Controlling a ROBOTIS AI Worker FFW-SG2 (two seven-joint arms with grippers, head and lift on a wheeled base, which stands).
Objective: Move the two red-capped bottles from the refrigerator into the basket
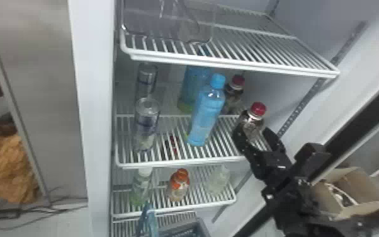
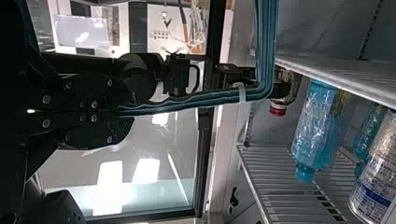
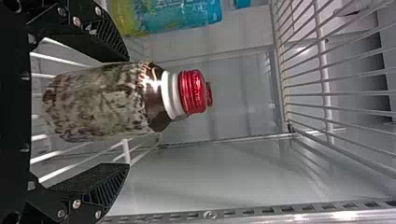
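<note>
In the head view my right gripper (image 1: pixel 256 136) stands open around the front red-capped bottle (image 1: pixel 251 121) on the middle shelf's right side. The other red-capped bottle (image 1: pixel 235 91) is behind it. The right wrist view has the front bottle (image 3: pixel 107 102) between the fingers of my right gripper (image 3: pixel 122 114), close to one finger and with a gap to the other; a bit of red shows behind its cap. My left gripper (image 2: pixel 125 112) is shut on the basket's teal handle (image 2: pixel 201 99) in the left wrist view. That handle (image 1: pixel 148 220) appears low in the head view.
Blue bottles (image 1: pixel 206 113) stand left of the red-capped ones, with clear cans (image 1: pixel 147 123) farther left. The upper shelf (image 1: pixel 229 63) overhangs them, holding a clear bin (image 1: pixel 170 19). More bottles (image 1: pixel 179 186) are on the lower shelf. The refrigerator's side wall (image 1: pixel 292 94) is close on the right.
</note>
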